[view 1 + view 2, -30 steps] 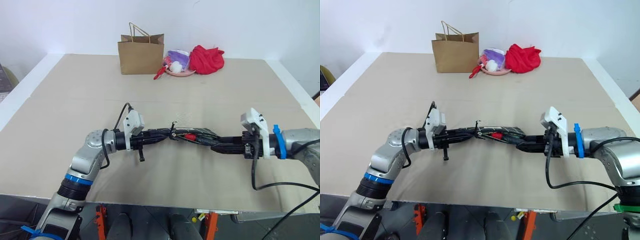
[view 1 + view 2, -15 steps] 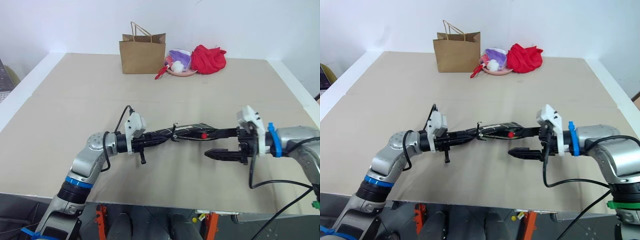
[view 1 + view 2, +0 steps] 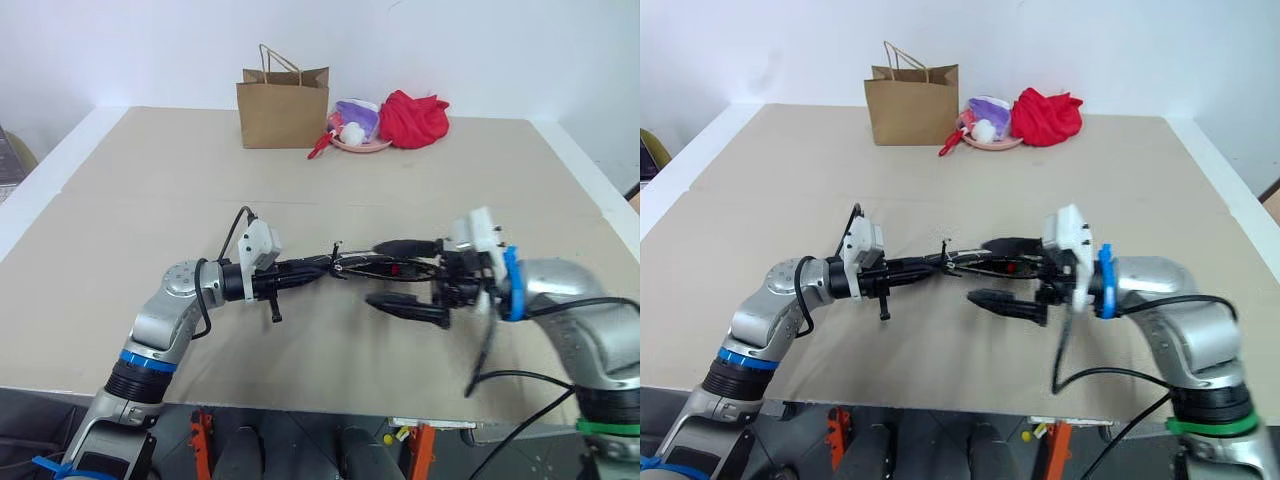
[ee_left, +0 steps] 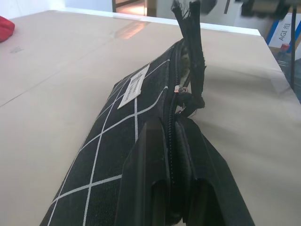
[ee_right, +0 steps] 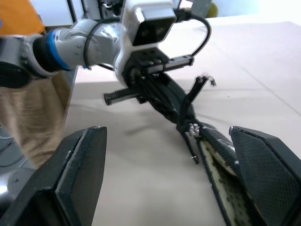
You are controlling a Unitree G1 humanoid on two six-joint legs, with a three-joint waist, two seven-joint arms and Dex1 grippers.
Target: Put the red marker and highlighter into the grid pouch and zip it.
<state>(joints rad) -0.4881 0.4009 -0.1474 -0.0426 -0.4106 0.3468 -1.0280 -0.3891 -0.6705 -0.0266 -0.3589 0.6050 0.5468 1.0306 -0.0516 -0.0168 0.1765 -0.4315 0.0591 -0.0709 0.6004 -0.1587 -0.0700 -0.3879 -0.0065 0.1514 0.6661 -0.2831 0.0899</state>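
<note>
Left gripper (image 3: pixel 318 268): two black fingers pinched together, pointing level toward the robot's right, elbow bent, forearm angled in over the table. Right gripper (image 3: pixel 392 274): black fingers spread wide apart, side by side, pointing level toward the robot's left, facing the left gripper.

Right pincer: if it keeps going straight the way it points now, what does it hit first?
Probably the grid pouch: the open right pincer points along it toward the left pincer, which is shut on the pouch's far end. Depth is unclear, so its fingers may straddle the pouch.
</note>
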